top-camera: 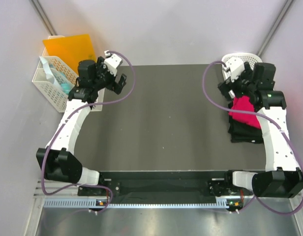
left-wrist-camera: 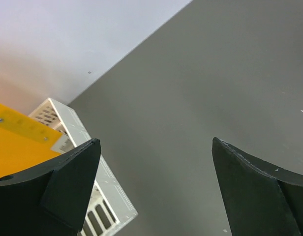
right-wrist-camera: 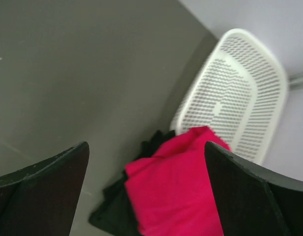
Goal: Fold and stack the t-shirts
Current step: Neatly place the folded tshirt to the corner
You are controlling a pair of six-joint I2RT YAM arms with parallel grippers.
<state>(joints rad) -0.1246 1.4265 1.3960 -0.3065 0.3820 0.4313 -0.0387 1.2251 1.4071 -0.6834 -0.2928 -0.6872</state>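
Observation:
The folded pinkish-red t-shirt (top-camera: 242,108) lies on top of the folded black t-shirt (top-camera: 245,132) at the right side of the dark table mat (top-camera: 166,123). My right gripper (top-camera: 229,78) hovers high over the far end of this stack, open and holding nothing. In the right wrist view the red t-shirt (right-wrist-camera: 176,191) and the black one (right-wrist-camera: 112,209) lie below the spread right gripper (right-wrist-camera: 146,147). My left gripper (top-camera: 117,71) is at the far left of the mat, open and empty. Mostly bare mat shows between the left gripper's (left-wrist-camera: 155,147) fingers.
A white lattice basket (top-camera: 242,58) stands at the far right corner, right behind the stack (right-wrist-camera: 235,93). A white rectangular bin (top-camera: 53,88) with an orange sheet (top-camera: 70,49) and teal items sits off the mat's far left corner, close to my left fingers (left-wrist-camera: 68,182).

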